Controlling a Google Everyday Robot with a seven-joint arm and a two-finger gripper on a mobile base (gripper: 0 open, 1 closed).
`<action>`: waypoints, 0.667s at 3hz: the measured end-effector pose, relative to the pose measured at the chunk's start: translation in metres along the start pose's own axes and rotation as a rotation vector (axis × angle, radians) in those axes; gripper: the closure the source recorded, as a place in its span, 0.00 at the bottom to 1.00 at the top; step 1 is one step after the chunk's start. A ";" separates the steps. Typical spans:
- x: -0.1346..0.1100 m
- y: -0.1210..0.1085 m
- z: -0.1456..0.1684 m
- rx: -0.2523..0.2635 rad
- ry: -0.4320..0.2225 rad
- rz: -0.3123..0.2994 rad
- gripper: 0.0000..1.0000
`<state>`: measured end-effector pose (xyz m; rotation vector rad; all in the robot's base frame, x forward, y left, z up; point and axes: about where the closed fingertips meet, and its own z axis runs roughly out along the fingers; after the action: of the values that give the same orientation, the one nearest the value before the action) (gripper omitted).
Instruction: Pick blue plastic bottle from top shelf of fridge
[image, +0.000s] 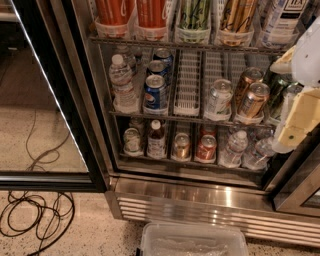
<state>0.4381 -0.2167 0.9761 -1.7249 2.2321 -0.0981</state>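
The blue plastic bottle (281, 16) stands at the right end of the top shelf (190, 46), in a white lane tray. Only its lower part shows, with a pale blue-and-white label and dark print; its cap is cut off by the top edge of the view. Orange bottles (115, 12), a green can (194, 14) and a gold can (237, 15) stand to its left. The fridge (200, 185) is open. My gripper (296, 122), white and cream, hangs at the right edge in front of the middle shelf, below the bottle and apart from it.
The black-framed glass door (47, 100) stands open on the left. The middle rack holds Pepsi cans (155, 92), a water bottle (122, 80) and other cans. Black cables (35, 215) lie on the floor. A clear plastic bin (192, 241) sits before the louvred base (200, 207).
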 end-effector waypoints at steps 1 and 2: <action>0.000 0.000 0.000 0.000 0.000 0.000 0.00; 0.000 -0.004 -0.002 0.024 -0.012 0.005 0.00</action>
<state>0.4411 -0.2175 0.9789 -1.7034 2.2174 -0.1127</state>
